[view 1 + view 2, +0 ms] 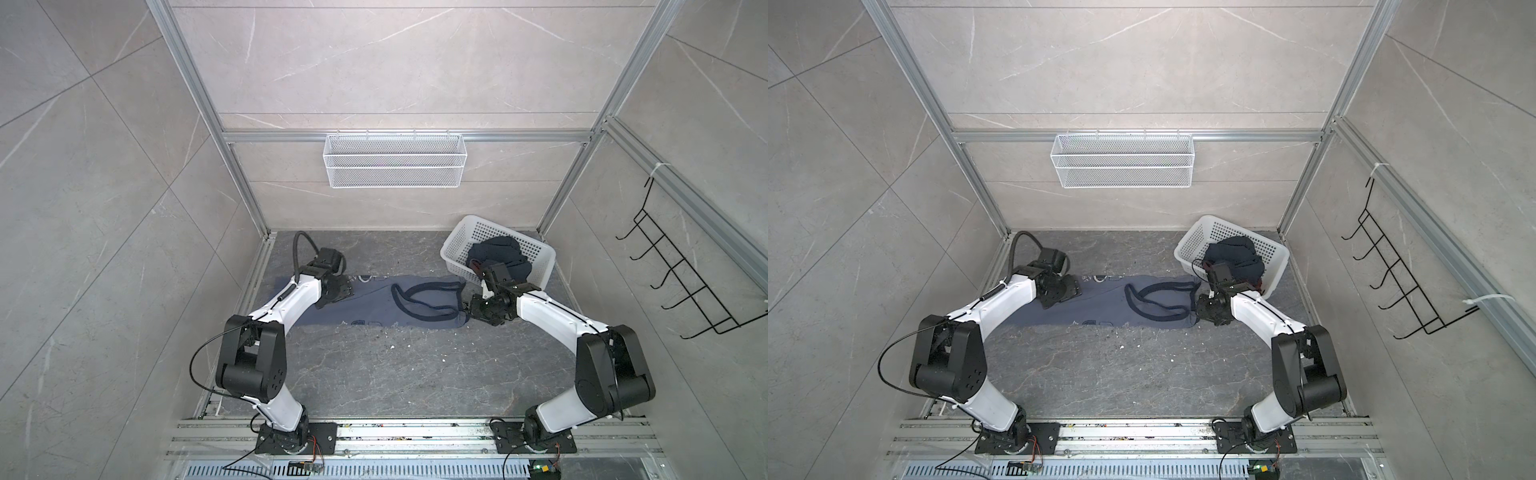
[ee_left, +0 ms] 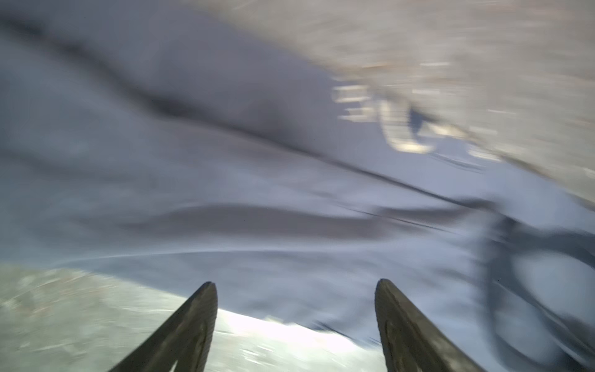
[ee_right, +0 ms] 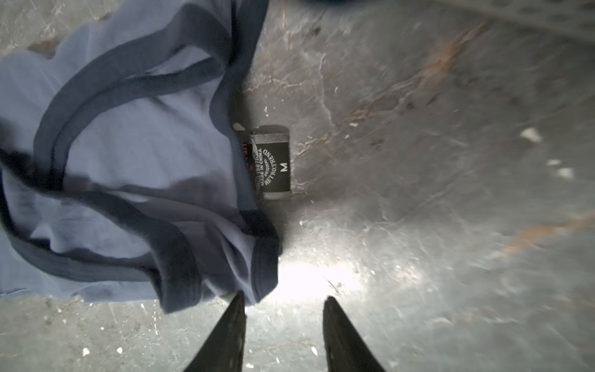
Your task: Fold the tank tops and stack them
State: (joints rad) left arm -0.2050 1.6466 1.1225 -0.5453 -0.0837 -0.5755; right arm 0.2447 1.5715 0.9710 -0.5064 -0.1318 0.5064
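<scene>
The left jaws stand released with nothing between them, low over one end of the blue top (image 1: 365,306). The right jaws are released too, with bare desk (image 1: 395,374) between them, just beside a strap at the other end. The blue top lies stretched out across the desk between the arms. The navy top (image 1: 496,254) sits bunched in the basket (image 1: 457,237), far right.

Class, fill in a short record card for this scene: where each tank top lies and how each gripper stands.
blue tank top: spread long on the table, straps at the right end
navy tank top: bunched in the white basket, back right
left gripper: open over that top's left end, holding nothing
right gripper: open beside the straps, holding nothing
stack: not yet begun
</scene>
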